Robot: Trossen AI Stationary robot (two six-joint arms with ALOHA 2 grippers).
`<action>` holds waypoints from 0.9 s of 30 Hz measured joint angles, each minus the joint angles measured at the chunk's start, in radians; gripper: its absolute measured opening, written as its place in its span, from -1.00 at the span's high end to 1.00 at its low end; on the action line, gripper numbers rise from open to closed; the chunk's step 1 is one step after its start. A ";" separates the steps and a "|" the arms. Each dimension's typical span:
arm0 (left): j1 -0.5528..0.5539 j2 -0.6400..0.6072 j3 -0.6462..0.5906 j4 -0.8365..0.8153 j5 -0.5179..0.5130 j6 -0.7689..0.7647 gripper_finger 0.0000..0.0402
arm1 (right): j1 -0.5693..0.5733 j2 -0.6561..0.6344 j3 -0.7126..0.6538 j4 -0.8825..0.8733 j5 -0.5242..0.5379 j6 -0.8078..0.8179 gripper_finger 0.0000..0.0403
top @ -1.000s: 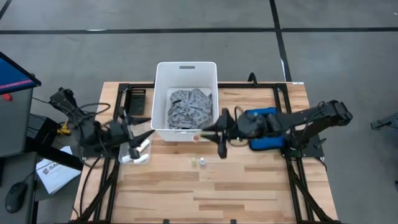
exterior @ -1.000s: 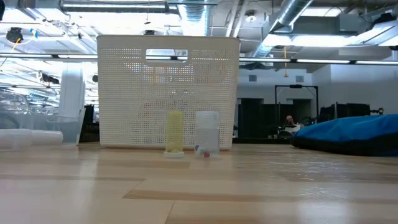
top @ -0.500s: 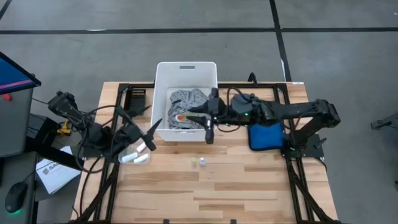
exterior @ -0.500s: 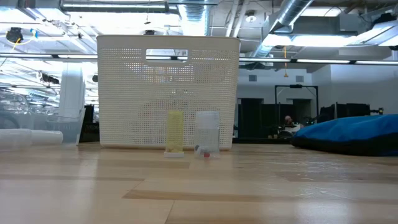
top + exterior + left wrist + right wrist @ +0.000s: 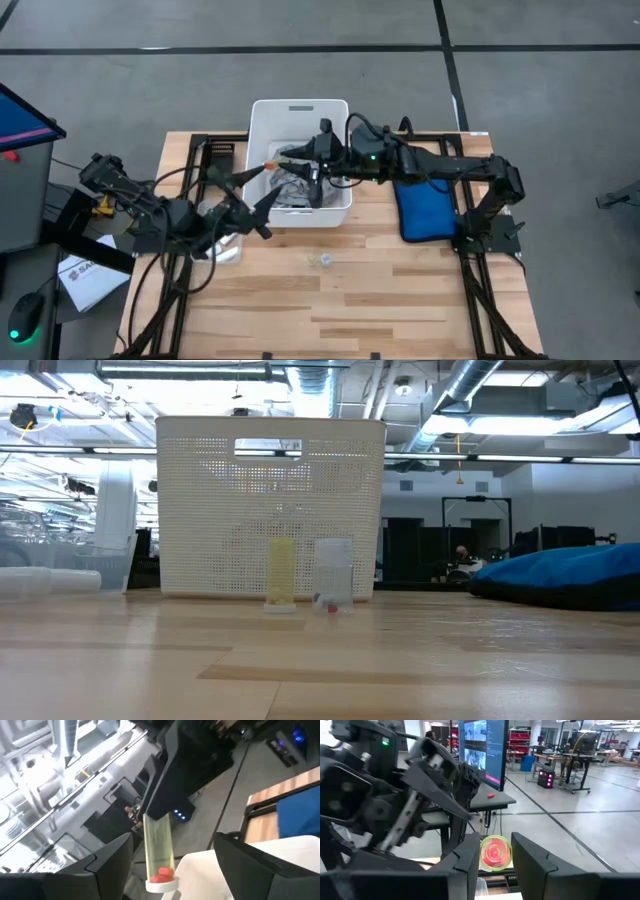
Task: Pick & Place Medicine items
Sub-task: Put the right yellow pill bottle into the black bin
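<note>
Vial [image 5: 272, 163] hung over the white bin [image 5: 300, 104] in the high view, clamped in the right gripper [image 5: 292, 168]. The left gripper [image 5: 255, 198] was just beside it, jaws apart.

Low view: yellow vial [image 5: 281, 572] and clear vial [image 5: 333, 572] stood on the wood table [image 5: 320, 670] before the bin, with an open workshop behind.

Left wrist view: vial between spread fingers [image 5: 107, 860].

Right wrist view: vial pinched end-on.

My read: release only once the left gripper has hold of the vial.

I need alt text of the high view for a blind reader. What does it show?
Over a white bin on a wooden table, the right end effector holds a vial. The left end effector is open beside the bin. Two vials stand in front and a blue pouch lies at right.
</note>
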State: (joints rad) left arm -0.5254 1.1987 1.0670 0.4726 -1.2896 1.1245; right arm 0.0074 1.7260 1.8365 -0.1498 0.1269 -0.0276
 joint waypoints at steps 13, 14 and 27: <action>0.147 0.031 0.018 0.005 0.112 0.004 -0.15 | -0.017 -0.001 0.005 -0.004 -0.048 0.000 0.51; 0.152 0.031 0.018 0.006 0.112 0.004 -0.13 | -0.017 -0.001 0.005 -0.003 -0.050 -0.002 0.51; 0.162 0.030 0.018 0.010 0.118 0.003 0.17 | -0.036 -0.001 0.005 -0.007 -0.052 -0.007 0.51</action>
State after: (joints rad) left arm -0.3630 1.2289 1.0851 0.4827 -1.1713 1.1278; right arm -0.0285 1.7248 1.8412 -0.1570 0.0753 -0.0349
